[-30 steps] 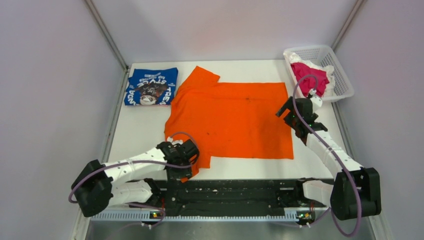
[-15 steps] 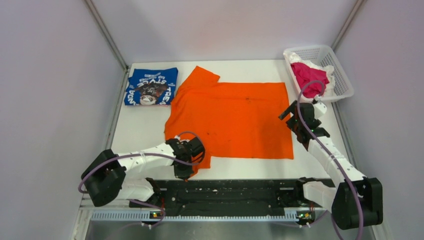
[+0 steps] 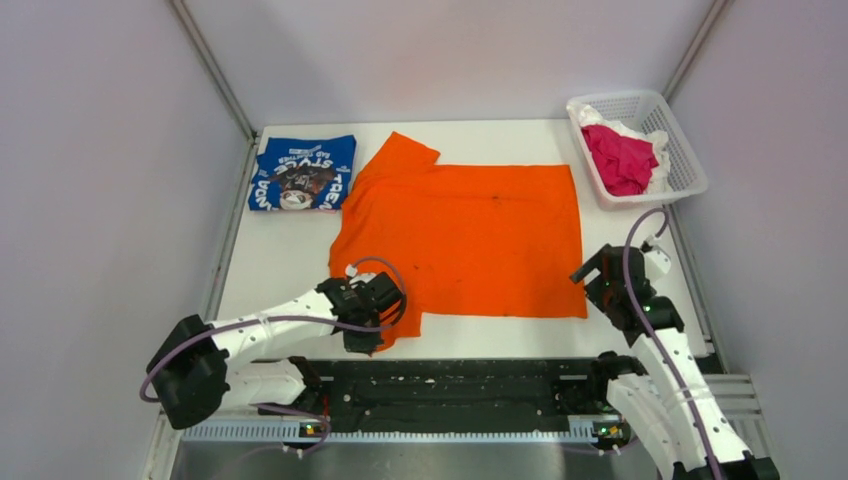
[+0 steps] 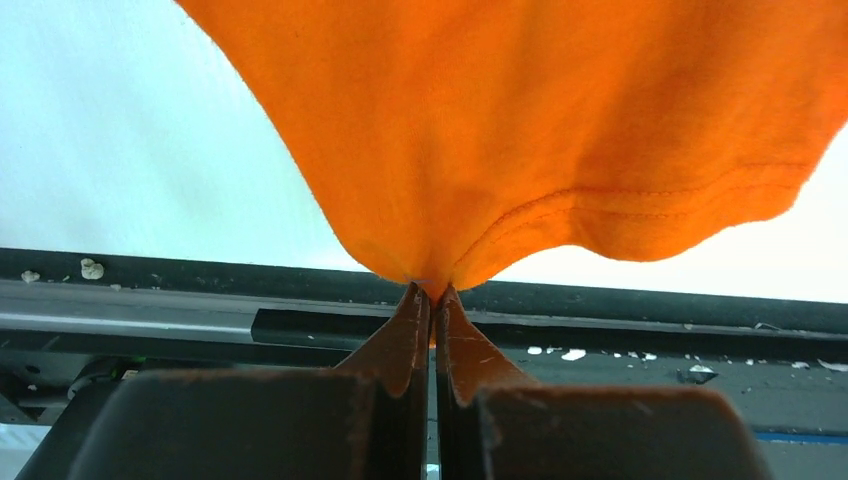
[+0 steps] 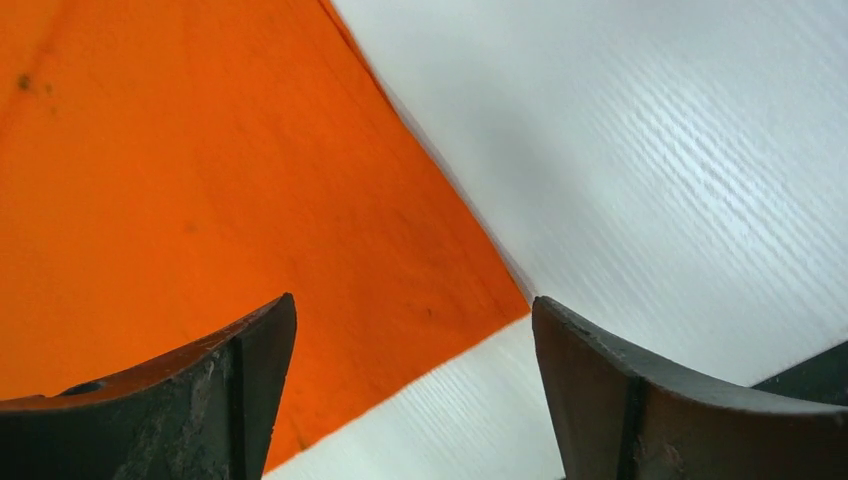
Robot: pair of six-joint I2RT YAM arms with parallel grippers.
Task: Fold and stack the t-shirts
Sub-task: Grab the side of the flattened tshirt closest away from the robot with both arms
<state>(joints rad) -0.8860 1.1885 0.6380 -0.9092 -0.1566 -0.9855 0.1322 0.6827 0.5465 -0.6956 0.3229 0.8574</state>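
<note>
The orange t-shirt (image 3: 470, 235) lies spread flat in the middle of the white table (image 3: 275, 275). Its near left sleeve hem is pinched tight by the left gripper (image 4: 432, 300). The right gripper (image 5: 415, 330) hangs with jaws wide apart over the shirt's near right corner. The folded blue t-shirt (image 3: 303, 173) sits far left. A white mesh basket (image 3: 686, 160) holding pink cloth (image 3: 620, 160) stands far right.

The right claw (image 3: 590, 273) drew back nearward along the orange shirt (image 3: 470, 235).
</note>
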